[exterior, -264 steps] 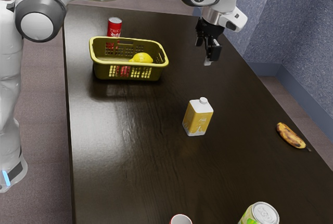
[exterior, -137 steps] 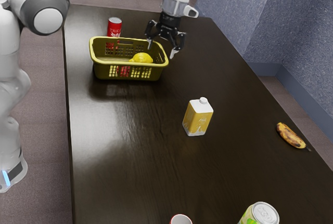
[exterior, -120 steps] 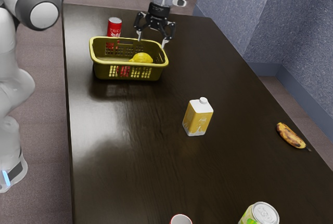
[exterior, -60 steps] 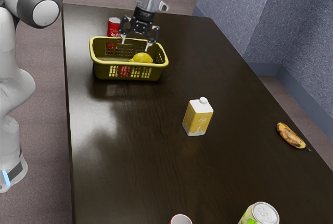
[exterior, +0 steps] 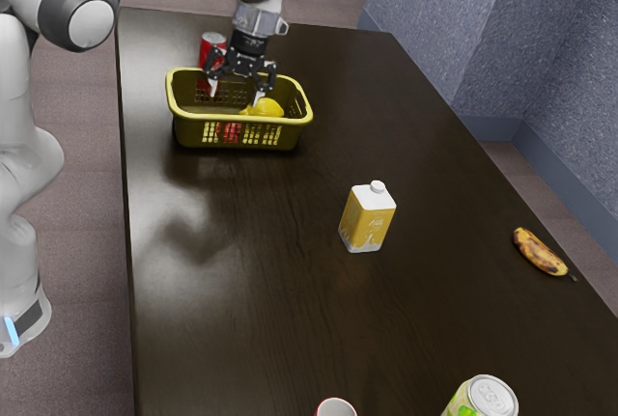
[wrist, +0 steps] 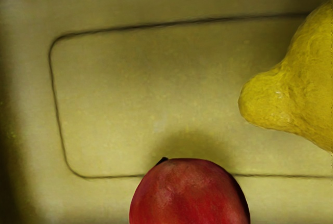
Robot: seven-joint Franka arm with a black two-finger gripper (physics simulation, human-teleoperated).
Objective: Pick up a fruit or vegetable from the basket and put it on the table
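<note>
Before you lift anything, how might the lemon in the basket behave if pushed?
The lemon looks rounded, so it would probably roll, perhaps unevenly because of its knobbed end. Its slightly bumpy skin may offer some grip. The raised walls of the basket would likely keep it from rolling far.

tool lower, shifted over basket

Yellow lemon, red fruit; brown-blotched yellow banana

Lemon: yellow, lies on its side
Red fruit: round, maybe apple, near lemon
Basket: olive-yellow, upright, holds both
</note>
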